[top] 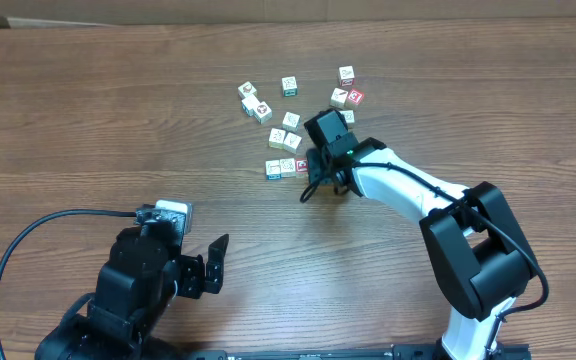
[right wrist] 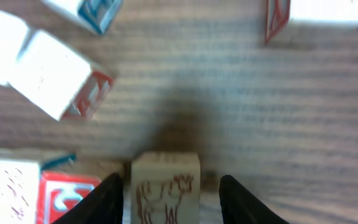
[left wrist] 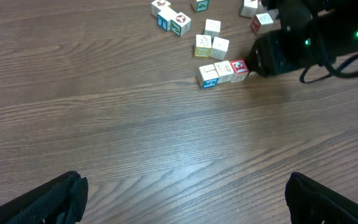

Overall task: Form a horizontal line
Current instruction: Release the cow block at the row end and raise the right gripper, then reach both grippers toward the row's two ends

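Observation:
A row of three cream cubes [top: 288, 166] lies edge to edge, with a blue-printed one at the left and a red-printed one at the right; it also shows in the left wrist view [left wrist: 224, 70]. My right gripper [top: 320, 165] is at the row's right end, open. Its fingers [right wrist: 169, 202] straddle a fourth cube with a brown animal drawing [right wrist: 165, 186], with small gaps on both sides. That cube stands right next to the red cube [right wrist: 67, 196]. My left gripper [top: 213, 262] is open and empty near the front edge, far from the cubes [left wrist: 179, 199].
Several loose cubes lie scattered behind the row: a pair just above it [top: 285, 139], one [top: 291, 120], a cluster at the back left [top: 256, 103], one [top: 289, 85] and several at the back right [top: 347, 93]. The right arm [top: 408, 185] reaches in from the front right.

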